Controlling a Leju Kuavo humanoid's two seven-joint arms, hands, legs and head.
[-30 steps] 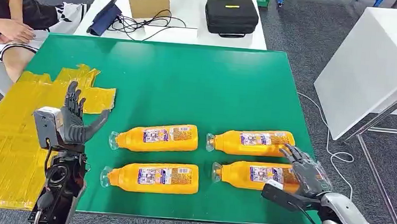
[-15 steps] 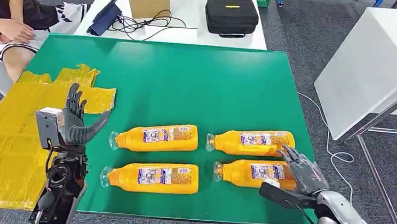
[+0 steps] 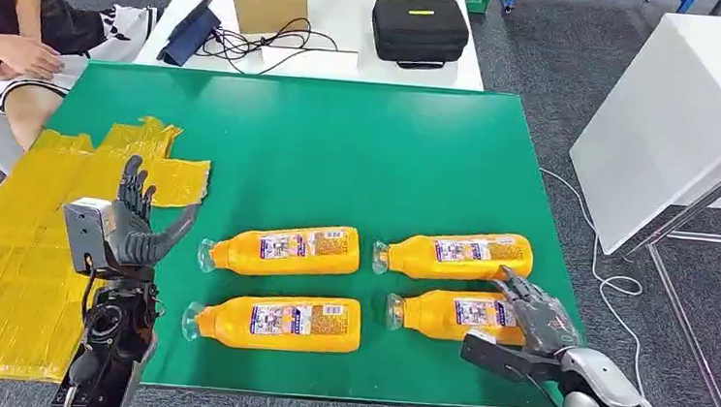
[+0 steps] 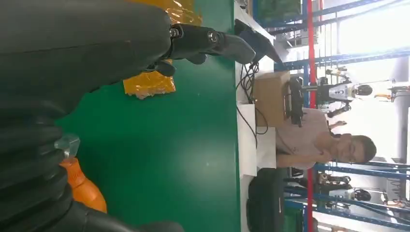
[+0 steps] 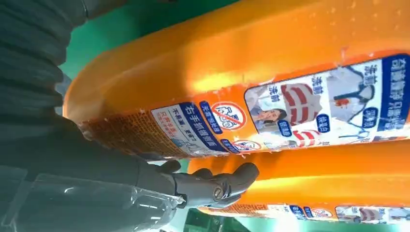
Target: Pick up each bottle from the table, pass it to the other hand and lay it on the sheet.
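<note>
I'm looking down on the green table (image 3: 342, 144), biggest thing in shot. The yellow sheet (image 3: 14, 235) covers its left side, crinkled, w/ one ragged flap reaching right toward the middle. Beyond the far edge sits a white table (image 3: 338, 12) w/ a black case (image 3: 420, 28), a cardboard box (image 3: 270, 2) and cables. A person (image 3: 11, 30) sits at far left, arm resting on a knee.

Four orange bottles lie on their sides on the near half, 2 x 2, caps pointing left, none on the sheet. Far-left bottle (image 3: 280, 249), near-left bottle (image 3: 274, 321), far-right bottle (image 3: 455, 256), near-right bottle (image 3: 455, 314).

Left hand (image 3: 131, 229) is raised just left of the left pair, over the edge of the sheet, fingers spread and pointing to the far side, thumb out to the right, nothing in it.

Right hand (image 3: 534, 319) is at the base end of the near-right bottle, fingers apart and draped over its right end, thumb (image 3: 489, 353) low on the near side. In the rt wrist view a finger (image 5: 217, 186) sits in the gap betw the two right bottles, against the label. Can't tell if it's truly clamped on yet; bottle lies flat on the table.
</note>
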